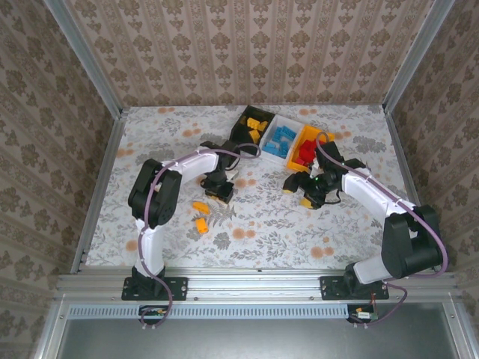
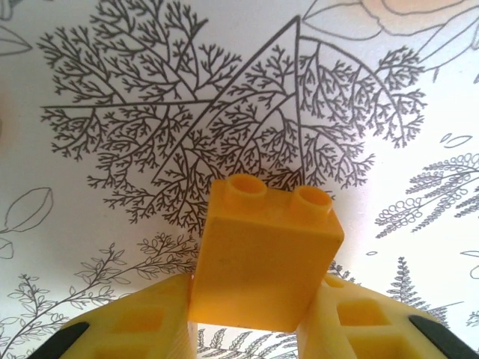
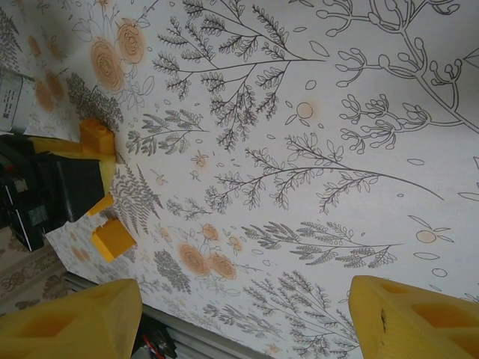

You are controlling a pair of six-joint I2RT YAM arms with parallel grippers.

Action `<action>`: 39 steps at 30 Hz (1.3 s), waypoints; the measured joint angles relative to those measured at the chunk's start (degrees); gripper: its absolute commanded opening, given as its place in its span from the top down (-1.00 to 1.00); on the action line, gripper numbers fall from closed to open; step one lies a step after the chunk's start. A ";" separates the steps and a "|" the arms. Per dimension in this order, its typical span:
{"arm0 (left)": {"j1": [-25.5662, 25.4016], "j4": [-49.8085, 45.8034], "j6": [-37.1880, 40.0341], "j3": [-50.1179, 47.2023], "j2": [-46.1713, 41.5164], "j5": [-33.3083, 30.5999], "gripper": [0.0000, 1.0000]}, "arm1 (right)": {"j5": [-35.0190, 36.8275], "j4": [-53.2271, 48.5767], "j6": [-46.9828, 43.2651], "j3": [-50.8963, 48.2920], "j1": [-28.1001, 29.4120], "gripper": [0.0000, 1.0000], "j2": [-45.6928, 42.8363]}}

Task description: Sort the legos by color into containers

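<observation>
Left wrist view: the left gripper point(image 2: 254, 333) is closed on one orange-yellow plastic two-stud building brick point(image 2: 262, 254). Both orange-yellow fingers point(image 2: 150, 321) press against the brick's lower sides, and the studs point toward the top of the image. The floral printed table cover point(image 2: 150, 112) lies behind the brick; whether the brick touches it cannot be determined.

Top external view: the left gripper point(image 1: 218, 188) sits on the arm-base side of the white rectangular plastic bin point(image 1: 268, 146), offset to its left. The right gripper point(image 1: 305, 196) sits on the arm-base side of the same bin, offset to its right.

Right wrist view: the right gripper point(image 3: 239, 329) stands wide, with bare table cover between its fingers.

Two loose orange-yellow bricks point(image 1: 200, 215) lie beyond the left gripper, further from the white bin and toward the arm bases.

The white bin contains blue bricks point(image 1: 283, 140). The black bin point(image 1: 238, 133) touches its left side and contains orange-yellow bricks point(image 1: 257, 124). The orange-yellow bin point(image 1: 309, 132) touches its right side and contains red bricks point(image 1: 304, 154).
</observation>
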 measured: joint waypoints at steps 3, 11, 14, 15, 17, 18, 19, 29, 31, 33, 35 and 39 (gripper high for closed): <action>-0.22 0.00 -0.02 1.16 0.11 0.96 0.35 | 0.26 -0.02 0.00 0.00 0.00 -0.50 0.00; 4.26 0.76 -4.46 10.14 0.11 11.17 0.35 | 0.59 -0.02 0.20 0.00 0.00 -0.50 -0.44; 8.33 3.96 -9.79 16.06 0.63 17.97 0.36 | 0.90 0.00 0.44 -0.02 0.00 -0.50 -0.81; 9.81 5.81 -12.35 18.69 1.31 20.63 0.36 | 1.01 0.02 0.55 -0.02 0.00 -0.50 -1.01; 11.96 9.99 -17.35 22.93 3.32 24.63 0.37 | 1.25 0.04 0.98 -0.02 0.02 -0.50 -1.31; 12.81 11.89 -20.20 25.24 4.76 26.71 0.36 | 1.44 0.13 1.38 -0.02 0.09 -0.50 -1.36; 13.33 14.14 -23.08 27.47 6.56 28.48 0.37 | 1.62 0.24 1.73 -0.07 0.11 -0.50 -1.40; 11.74 20.70 -40.52 42.86 23.28 33.97 0.34 | 2.80 2.47 4.74 -4.13 0.96 -0.50 -6.10; 11.65 20.55 -42.27 43.63 24.44 33.94 0.26 | 3.34 2.56 4.98 -4.52 0.96 -0.50 -6.56; 11.69 20.26 -43.30 44.41 24.98 33.90 0.16 | 3.61 2.60 5.22 -4.68 0.96 -0.50 -7.02; 11.69 19.74 -44.09 46.23 25.53 33.90 0.12 | 3.89 2.64 5.62 -4.92 0.96 -0.51 -7.50; 11.69 19.37 -44.41 48.50 25.75 33.90 0.06 | 4.13 2.80 6.21 -5.29 0.96 -0.51 -7.72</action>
